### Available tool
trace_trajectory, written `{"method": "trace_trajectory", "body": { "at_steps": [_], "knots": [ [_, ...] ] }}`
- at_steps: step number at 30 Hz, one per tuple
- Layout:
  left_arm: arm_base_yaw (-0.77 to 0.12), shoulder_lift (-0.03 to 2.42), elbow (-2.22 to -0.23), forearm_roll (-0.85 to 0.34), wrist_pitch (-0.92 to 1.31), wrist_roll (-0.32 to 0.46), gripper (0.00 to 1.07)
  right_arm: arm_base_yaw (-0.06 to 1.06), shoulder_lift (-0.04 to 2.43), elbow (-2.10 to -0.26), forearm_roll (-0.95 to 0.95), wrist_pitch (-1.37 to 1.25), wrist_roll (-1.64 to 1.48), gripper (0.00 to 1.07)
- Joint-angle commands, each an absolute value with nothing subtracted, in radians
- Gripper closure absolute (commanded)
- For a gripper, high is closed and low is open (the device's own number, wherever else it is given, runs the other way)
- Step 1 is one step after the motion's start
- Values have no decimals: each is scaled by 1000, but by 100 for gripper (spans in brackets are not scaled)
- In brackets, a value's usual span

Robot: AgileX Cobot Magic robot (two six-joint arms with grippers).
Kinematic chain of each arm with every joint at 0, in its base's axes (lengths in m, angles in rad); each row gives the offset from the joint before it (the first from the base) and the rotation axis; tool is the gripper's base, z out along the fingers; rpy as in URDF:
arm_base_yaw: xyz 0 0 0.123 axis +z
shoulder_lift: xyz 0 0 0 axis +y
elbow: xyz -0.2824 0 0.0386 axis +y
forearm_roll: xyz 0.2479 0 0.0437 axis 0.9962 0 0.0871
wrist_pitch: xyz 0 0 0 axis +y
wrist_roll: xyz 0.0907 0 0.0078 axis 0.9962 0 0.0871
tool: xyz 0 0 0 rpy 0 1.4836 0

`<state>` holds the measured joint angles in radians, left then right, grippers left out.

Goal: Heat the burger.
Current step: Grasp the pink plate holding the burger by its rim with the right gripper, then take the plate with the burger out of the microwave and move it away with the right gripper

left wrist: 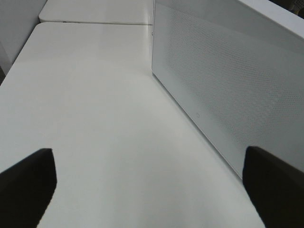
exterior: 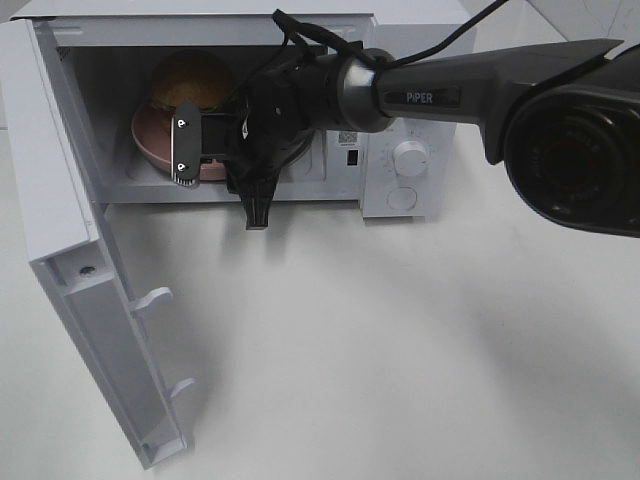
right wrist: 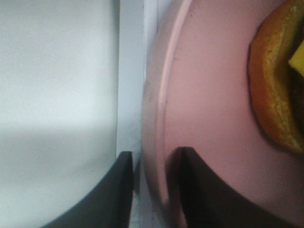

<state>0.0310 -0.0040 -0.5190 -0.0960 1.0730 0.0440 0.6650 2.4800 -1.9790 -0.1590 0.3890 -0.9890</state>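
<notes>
The right wrist and overhead views show the right gripper [right wrist: 154, 190] pinching the pink plate [right wrist: 209, 95] rim; overhead, the burger [exterior: 192, 82] sits on it (inside the microwave [exterior: 400, 120], far left). Left gripper [left wrist: 147, 190] spread, empty.

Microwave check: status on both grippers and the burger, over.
Right gripper fingers straddling pink plate rim. Left gripper open, idle beside microwave. Burger on plate inside, door open. Nothing blocking.

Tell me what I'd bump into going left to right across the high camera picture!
Door → plate → right gripper → dials → right arm.
</notes>
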Motion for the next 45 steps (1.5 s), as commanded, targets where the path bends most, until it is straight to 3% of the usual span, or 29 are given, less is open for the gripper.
{"method": "trace_trajectory", "body": {
  "at_steps": [1, 3, 15, 45],
  "knots": [
    [32, -22, -516, -97, 1068, 45, 7, 657, 2477, -1992, -172, 349, -988, 103],
    [32, -22, -516, -97, 1068, 45, 7, 661, 2457, -1992, -163, 396, -999, 107],
    [32, -22, -516, -97, 1068, 45, 7, 680, 2420, -1968, -141, 536, -1130, 106],
    [32, -22, -516, -97, 1068, 45, 7, 681, 2103, -1445, -201, 244, -1218, 107]
  ]
}}
